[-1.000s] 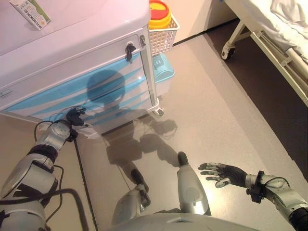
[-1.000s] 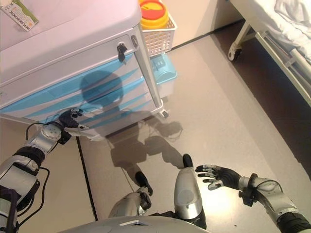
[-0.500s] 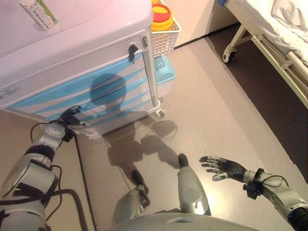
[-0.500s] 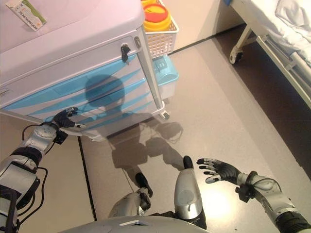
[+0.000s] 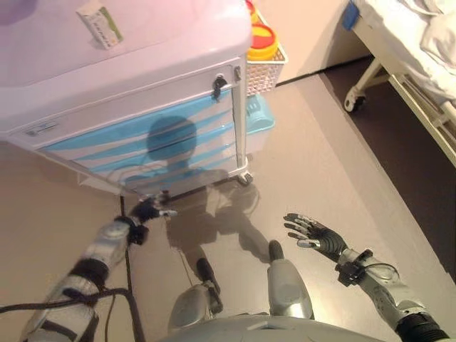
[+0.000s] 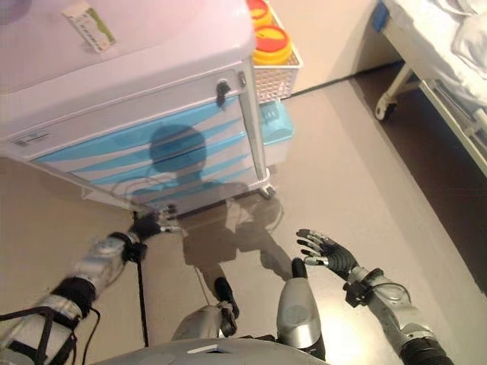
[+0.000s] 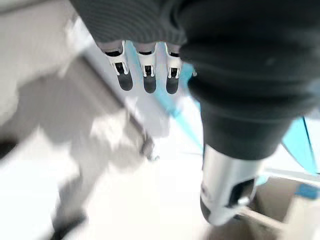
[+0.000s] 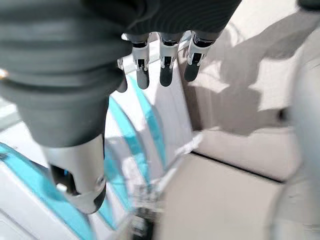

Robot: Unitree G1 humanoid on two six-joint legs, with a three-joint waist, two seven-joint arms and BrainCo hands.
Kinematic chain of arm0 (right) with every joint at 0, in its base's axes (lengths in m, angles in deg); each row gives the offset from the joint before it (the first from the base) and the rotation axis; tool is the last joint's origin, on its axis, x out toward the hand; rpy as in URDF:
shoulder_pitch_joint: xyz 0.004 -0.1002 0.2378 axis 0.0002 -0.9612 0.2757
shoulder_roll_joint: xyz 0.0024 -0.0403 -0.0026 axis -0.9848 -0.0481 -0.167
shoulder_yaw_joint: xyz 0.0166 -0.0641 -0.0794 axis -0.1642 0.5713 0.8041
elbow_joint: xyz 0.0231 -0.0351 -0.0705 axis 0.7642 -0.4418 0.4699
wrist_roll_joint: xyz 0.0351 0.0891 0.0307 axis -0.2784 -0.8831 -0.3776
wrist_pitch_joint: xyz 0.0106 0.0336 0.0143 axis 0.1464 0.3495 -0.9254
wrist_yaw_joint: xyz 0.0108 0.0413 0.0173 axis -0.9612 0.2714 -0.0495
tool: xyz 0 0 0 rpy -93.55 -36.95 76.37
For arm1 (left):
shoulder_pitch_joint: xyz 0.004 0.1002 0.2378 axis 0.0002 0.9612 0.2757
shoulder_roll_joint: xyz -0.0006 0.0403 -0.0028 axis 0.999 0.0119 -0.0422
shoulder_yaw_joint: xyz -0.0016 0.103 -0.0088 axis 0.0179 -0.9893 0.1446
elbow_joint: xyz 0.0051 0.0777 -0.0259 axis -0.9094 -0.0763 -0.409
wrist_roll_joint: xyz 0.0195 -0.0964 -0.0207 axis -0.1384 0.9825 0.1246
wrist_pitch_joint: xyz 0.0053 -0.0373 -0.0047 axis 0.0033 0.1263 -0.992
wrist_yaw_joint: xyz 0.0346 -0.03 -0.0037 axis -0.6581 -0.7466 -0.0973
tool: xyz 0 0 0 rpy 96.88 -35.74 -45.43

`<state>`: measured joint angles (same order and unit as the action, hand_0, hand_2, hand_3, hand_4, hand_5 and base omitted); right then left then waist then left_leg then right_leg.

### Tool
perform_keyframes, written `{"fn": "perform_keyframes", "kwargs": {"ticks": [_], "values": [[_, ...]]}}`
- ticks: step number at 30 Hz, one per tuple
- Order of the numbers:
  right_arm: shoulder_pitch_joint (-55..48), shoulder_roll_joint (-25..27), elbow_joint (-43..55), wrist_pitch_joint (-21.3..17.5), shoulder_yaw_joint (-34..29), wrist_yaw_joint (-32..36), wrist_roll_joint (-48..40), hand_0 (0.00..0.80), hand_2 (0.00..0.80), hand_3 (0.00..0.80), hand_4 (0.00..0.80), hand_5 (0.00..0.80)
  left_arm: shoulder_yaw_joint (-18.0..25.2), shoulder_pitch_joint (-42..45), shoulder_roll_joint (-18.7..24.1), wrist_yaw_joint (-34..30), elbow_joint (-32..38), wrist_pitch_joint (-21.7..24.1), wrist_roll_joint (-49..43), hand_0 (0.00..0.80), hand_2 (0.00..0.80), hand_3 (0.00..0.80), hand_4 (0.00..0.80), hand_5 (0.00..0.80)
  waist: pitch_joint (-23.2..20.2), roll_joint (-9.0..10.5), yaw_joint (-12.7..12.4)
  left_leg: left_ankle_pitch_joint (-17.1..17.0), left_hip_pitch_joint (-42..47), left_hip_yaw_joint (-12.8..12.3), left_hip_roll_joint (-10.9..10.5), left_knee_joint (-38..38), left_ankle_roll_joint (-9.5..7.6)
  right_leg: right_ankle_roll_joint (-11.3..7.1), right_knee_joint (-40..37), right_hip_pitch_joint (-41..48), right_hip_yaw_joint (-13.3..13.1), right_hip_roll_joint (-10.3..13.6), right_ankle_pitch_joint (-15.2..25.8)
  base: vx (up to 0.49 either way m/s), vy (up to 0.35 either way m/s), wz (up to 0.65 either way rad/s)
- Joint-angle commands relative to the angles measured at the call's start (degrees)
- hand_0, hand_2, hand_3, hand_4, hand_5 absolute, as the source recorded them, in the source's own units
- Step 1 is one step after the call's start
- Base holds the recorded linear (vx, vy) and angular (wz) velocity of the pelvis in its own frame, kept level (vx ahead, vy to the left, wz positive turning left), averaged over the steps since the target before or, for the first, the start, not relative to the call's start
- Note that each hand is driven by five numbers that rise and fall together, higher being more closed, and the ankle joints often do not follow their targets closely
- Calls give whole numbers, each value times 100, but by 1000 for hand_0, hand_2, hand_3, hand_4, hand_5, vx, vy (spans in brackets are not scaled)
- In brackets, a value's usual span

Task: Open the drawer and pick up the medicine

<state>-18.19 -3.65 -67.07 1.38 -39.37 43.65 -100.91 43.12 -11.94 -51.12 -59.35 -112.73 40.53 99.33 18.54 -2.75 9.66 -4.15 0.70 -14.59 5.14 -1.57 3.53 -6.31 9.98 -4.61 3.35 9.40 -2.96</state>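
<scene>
Hospital room, wheeled medical cart (image 5: 142, 135), sharps container (image 5: 262, 41), bed (image 5: 420, 50)
</scene>
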Motion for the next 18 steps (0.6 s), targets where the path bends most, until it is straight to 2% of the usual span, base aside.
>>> {"fn": "perform_keyframes", "kwargs": {"ticks": [1,8,13,18], "values": [[-47,-237,109,-118,346,-247,-255,0,0,0,0,0,203,232,12,-263,288,-172,506,0,0,0,0,0,-376,115,-223,471,-195,508,-153,-489,-37,-52,-119,61,349,36,208,1,-69,25],[-29,-619,-324,-26,568,-497,-843,0,0,0,0,0,75,876,-330,-532,657,-443,1005,0,0,0,0,0,-633,67,-546,281,-74,734,-130,-99,11,11,-301,321,649,-4,192,3,-56,20],[-64,-859,-757,7,626,-412,-951,0,0,0,0,0,39,1110,-608,-577,590,-605,1471,0,0,0,0,0,-761,72,-688,191,12,836,-109,131,41,37,-433,489,832,-47,181,-14,-48,19],[-19,-1129,-1346,13,688,-451,-1095,0,0,0,0,0,14,1282,-852,-675,390,-503,1750,0,0,0,0,0,-887,80,-824,73,72,893,-75,370,65,49,-569,622,984,-81,201,-26,-29,16]]}}
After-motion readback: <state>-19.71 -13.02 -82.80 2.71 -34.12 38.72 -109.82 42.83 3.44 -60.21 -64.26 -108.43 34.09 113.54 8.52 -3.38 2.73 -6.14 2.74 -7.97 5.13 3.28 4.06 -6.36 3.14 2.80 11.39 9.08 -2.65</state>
